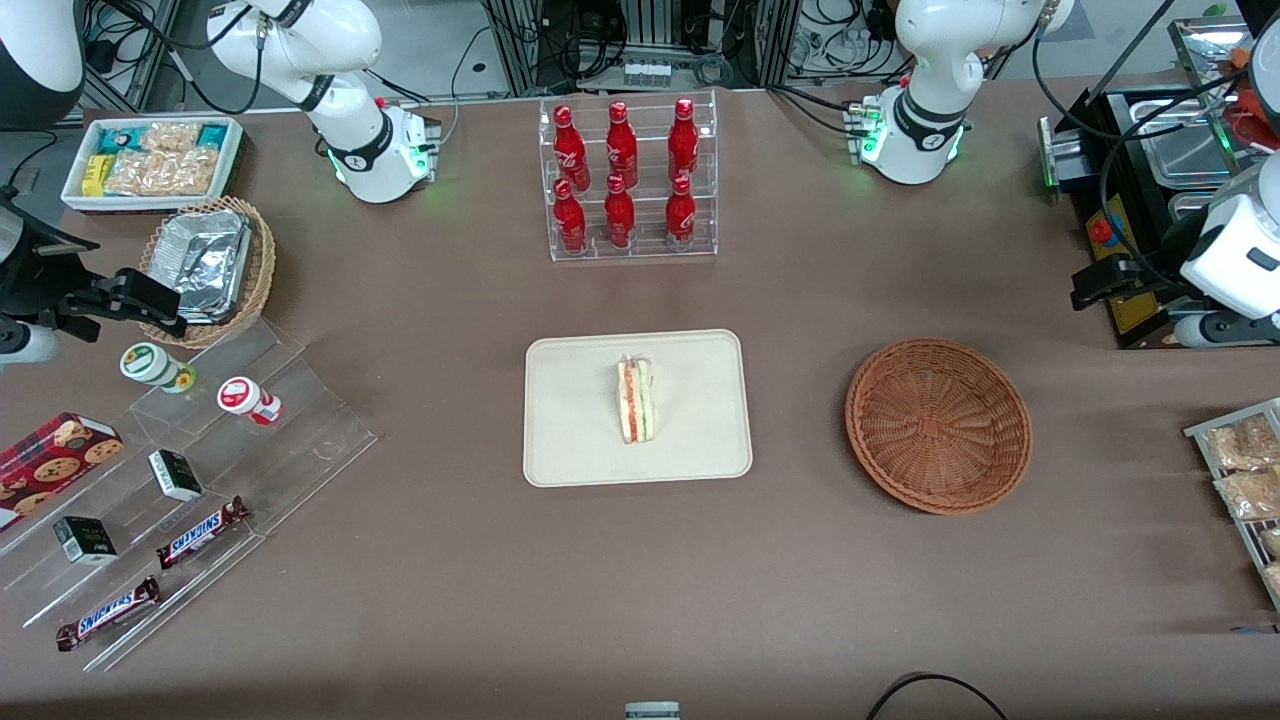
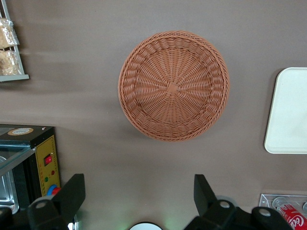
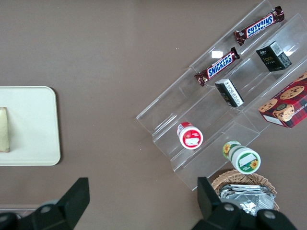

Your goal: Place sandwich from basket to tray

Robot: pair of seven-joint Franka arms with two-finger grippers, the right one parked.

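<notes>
Your sandwich (image 1: 636, 401) lies on the tray (image 1: 570, 450), near its middle (filling edge turned up). The basket (image 1: 938, 425) sits well apart from the tray, toward the working arm's end, with nothing in it. Your gripper (image 2: 139, 199) hangs above the table near the basket, fingers (image 2: 72, 191) spread, grasping nothing.

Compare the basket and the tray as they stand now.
The basket is round, reddish-brown woven wicker; the tray is a flat, smooth cream rectangle with rounded corners. The basket is empty, while the tray holds the sandwich. The basket has sloping sides; the tray only a low rim. Both sit on the brown table. The open gripper hangs above the table beside the basket.
</notes>
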